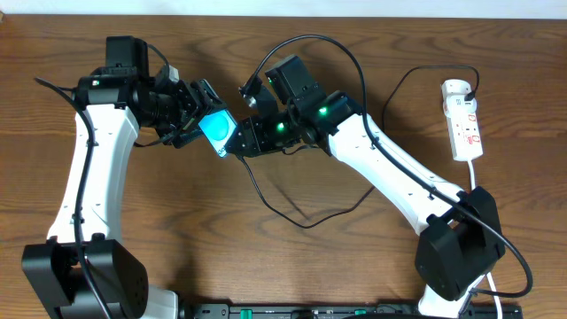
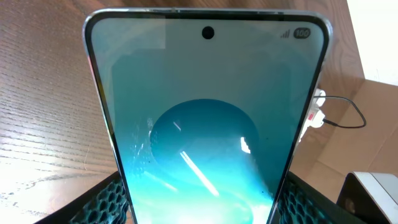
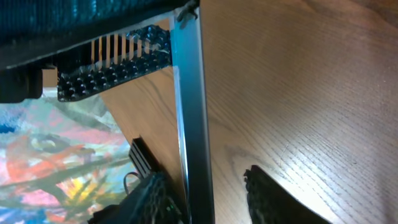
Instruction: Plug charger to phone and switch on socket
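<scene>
My left gripper (image 1: 199,124) is shut on the phone (image 1: 215,129) and holds it off the table, its cyan-green screen lit. The screen fills the left wrist view (image 2: 205,124), between my left fingers (image 2: 199,208). My right gripper (image 1: 241,139) is at the phone's near end, its fingers apart. In the right wrist view the phone's thin edge (image 3: 189,124) stands between the fingers (image 3: 211,199), close to the left one. The charger's thin black cable (image 1: 275,206) runs from that end down in a loop over the table. Its tip is hidden. The socket (image 1: 466,124) lies far right.
A thin black cable (image 1: 403,84) arcs from the white plug at the power strip's far end toward the right arm. The strip's white cord (image 1: 475,173) runs toward the right arm's base (image 1: 456,252). The strip also shows in the left wrist view (image 2: 316,113).
</scene>
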